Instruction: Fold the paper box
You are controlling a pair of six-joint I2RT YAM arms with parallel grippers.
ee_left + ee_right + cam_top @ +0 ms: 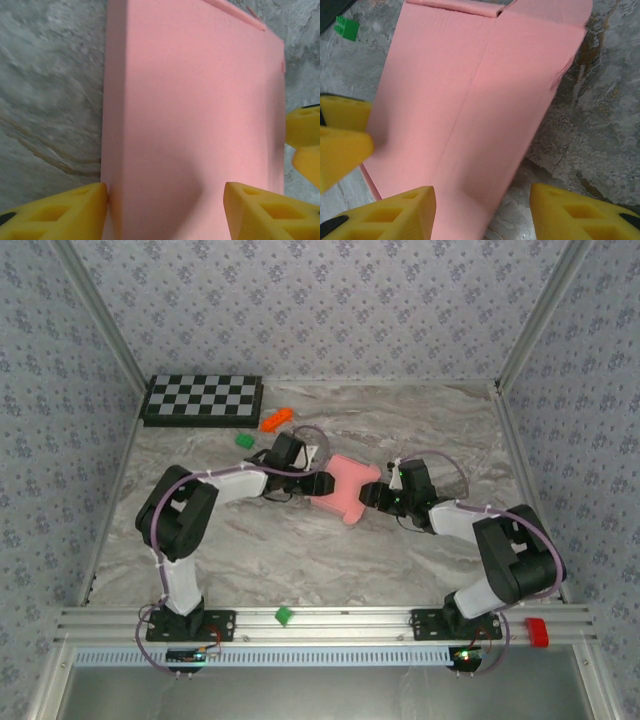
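Closest in, at 6 o'clock, a green block [284,616] lies by the rail [330,623] at the edge of the marble table [300,560].

In the middle of the table sits the paper box [345,490], pink. The left gripper [322,483] is at its 9 o'clock end and the right gripper [377,496] at its 3 o'clock end.

From the left wrist, one yellow finger [65,212] at 7 o'clock touches the box's long edge. The other finger, at 5 o'clock, overlaps the pink face. I cannot tell whether they are squeezing it.

From the right wrist, the finger [385,215] at 7 o'clock meets the card. Its partner at 5 o'clock stands clear, with bare marble between it and the card, so this gripper is released.

Farther off, toward 11 o'clock from the box, lie a second green block [243,440], then an orange block [276,420], and last a checkerboard [203,398].
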